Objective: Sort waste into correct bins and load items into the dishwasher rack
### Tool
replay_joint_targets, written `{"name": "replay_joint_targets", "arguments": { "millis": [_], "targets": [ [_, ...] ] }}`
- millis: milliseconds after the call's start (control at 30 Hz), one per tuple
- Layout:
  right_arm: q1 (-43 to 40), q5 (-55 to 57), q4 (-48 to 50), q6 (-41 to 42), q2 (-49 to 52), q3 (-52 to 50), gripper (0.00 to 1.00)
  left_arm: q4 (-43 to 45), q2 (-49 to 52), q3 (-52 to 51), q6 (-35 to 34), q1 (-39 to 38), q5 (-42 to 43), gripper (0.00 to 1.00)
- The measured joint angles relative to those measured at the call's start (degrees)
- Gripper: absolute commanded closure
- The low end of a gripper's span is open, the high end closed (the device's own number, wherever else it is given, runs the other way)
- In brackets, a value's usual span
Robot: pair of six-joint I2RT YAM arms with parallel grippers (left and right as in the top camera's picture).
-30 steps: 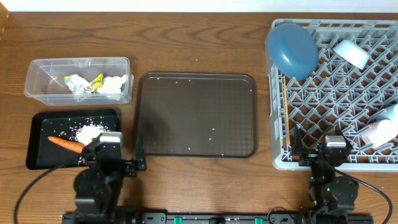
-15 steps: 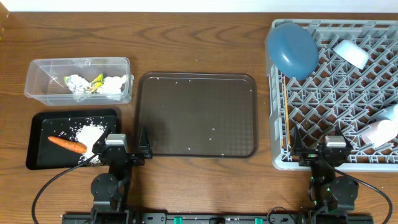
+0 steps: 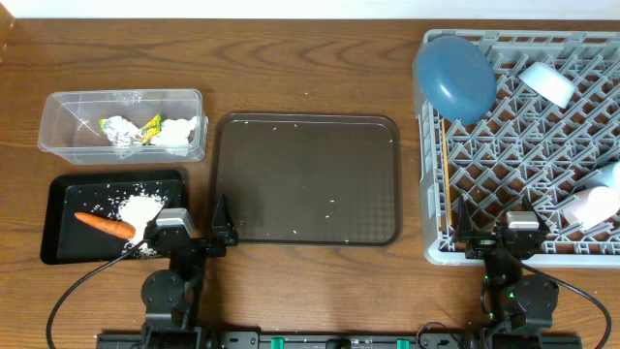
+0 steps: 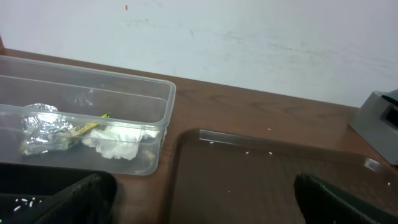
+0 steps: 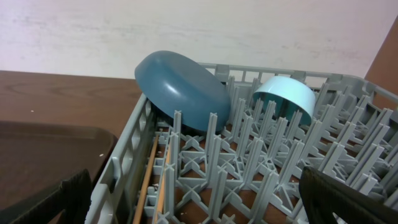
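**Dishwasher rack** (image 3: 523, 136): grey peg crate, directly ahead of the right jaws and reaching off to their right.
- Dark-blue bowl (image 5: 183, 90): tipped on edge at the far-left corner.
- Light-blue bowl (image 5: 285, 96): tilted among the pegs, to the right of the dark-blue bowl.
- Chopsticks (image 5: 155, 180): lying lengthwise by the left wall, ahead-left of the right jaws.
- Pale cup (image 3: 593, 206): on its side, to the right of the right jaws.

**Clear tub** (image 4: 158, 134): ahead-left of the left jaws. Holds the foil ball (image 4: 38, 121), wrapper (image 4: 84, 128) and white paper (image 4: 118, 142).

**Black tray** (image 3: 58, 247): just left of the left jaws. Holds the rice (image 3: 139, 206) and carrot (image 3: 102, 224).

**Serving tray** (image 3: 305, 179): ahead-right of the left jaws, with a few loose grains on it.

**Left jaws, right jaws:** spread wide, holding nothing, raised above the near edge of the table.

**Step, judged:** sorting and loading look complete. What remains is a final check. The loose grains are probably too fine to pinch and are best left where they are.
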Motion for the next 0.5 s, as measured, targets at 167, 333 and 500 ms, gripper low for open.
{"name": "replay_joint_targets", "arguments": {
  "millis": [167, 333, 500],
  "targets": [
    [0.0, 0.0, 0.0, 0.0, 0.0, 0.0, 0.01, 0.0, 0.0, 0.0, -0.11, 0.0, 0.0, 0.02],
    [0.0, 0.0, 0.0, 0.02, 0.0, 0.0, 0.01, 0.0, 0.0, 0.0, -0.11, 0.0, 0.0, 0.02],
    [0.0, 0.0, 0.0, 0.0, 0.0, 0.0, 0.01, 0.0, 0.0, 0.0, -0.11, 0.0, 0.0, 0.02]
  ]
}}
